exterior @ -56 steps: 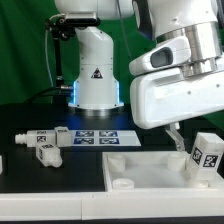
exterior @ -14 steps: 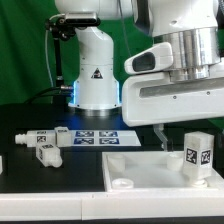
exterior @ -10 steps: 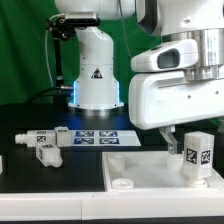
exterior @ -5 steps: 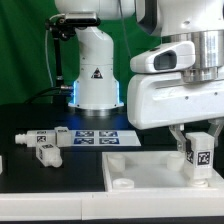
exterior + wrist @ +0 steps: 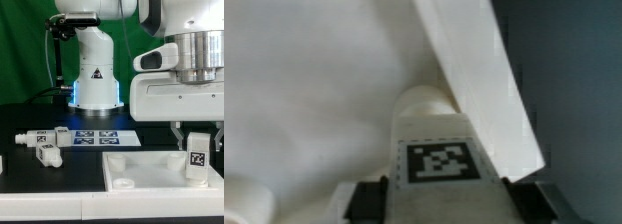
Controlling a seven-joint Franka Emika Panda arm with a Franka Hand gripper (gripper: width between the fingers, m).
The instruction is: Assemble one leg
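Observation:
My gripper (image 5: 198,138) is shut on the leg (image 5: 200,156), a white square post with a black-and-white tag. The leg stands upright at the corner of the wide flat white panel (image 5: 140,166) toward the exterior view's right. In the wrist view the leg (image 5: 443,150) sits between my two dark fingers (image 5: 370,200), which press on its sides, with the gripper (image 5: 450,205) straight above it. The leg's lower end meets the panel (image 5: 313,90) near its edge. I cannot tell how deep it sits.
Three more white tagged legs (image 5: 40,137) (image 5: 46,154) lie on the black table at the exterior view's left. The marker board (image 5: 100,137) lies in front of the robot base (image 5: 97,75). The panel's long edge (image 5: 473,70) runs beside the leg.
My gripper has shut on the standing leg. The leg now stands straighter.

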